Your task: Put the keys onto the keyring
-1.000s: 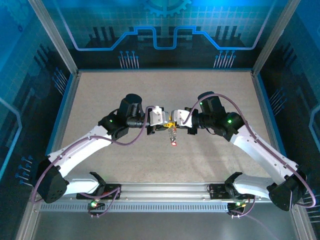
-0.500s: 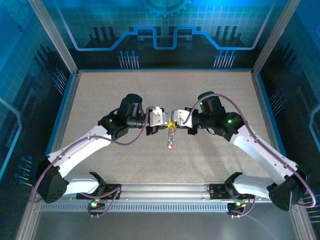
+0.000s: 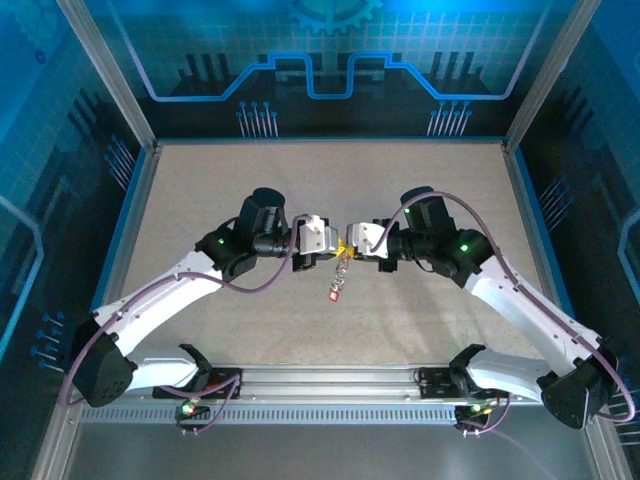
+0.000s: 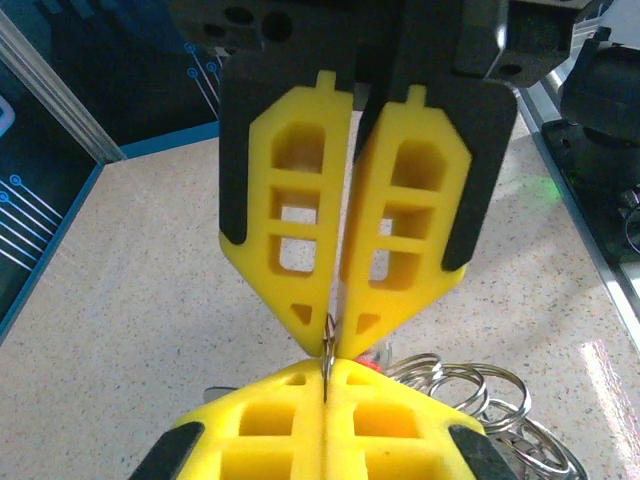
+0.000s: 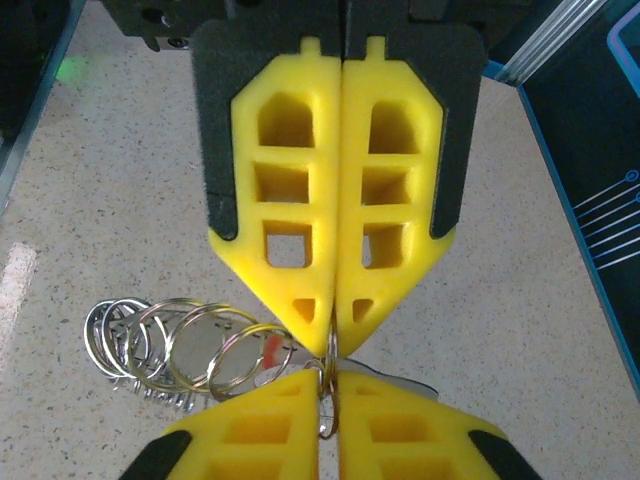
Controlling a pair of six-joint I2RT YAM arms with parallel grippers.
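From above, the left gripper (image 3: 336, 245) and right gripper (image 3: 350, 246) meet tip to tip over the middle of the table (image 3: 200, 200). The keyring (image 3: 340, 272) hangs from them, a red-and-white tag (image 3: 335, 293) at its low end. The left wrist view shows the left gripper (image 4: 331, 338) nipped narrow on the ring's thin wire, with coils (image 4: 470, 385) bunched to the right. The right wrist view shows the right gripper (image 5: 332, 345) pinched on the same wire, with the coils (image 5: 190, 345) and the tag (image 5: 270, 352) to the left.

Speckled beige table (image 3: 200, 190), flat and matte. A blue edging strip (image 3: 124, 225) runs along the table's left side, and a grey aluminium rail (image 3: 330, 382) lies across its near edge. Beyond the table's far edge stands a blue backdrop (image 3: 330, 50) printed with circuit lines and a gear. Slanted aluminium posts (image 3: 108, 75) rise from the table's far corners.
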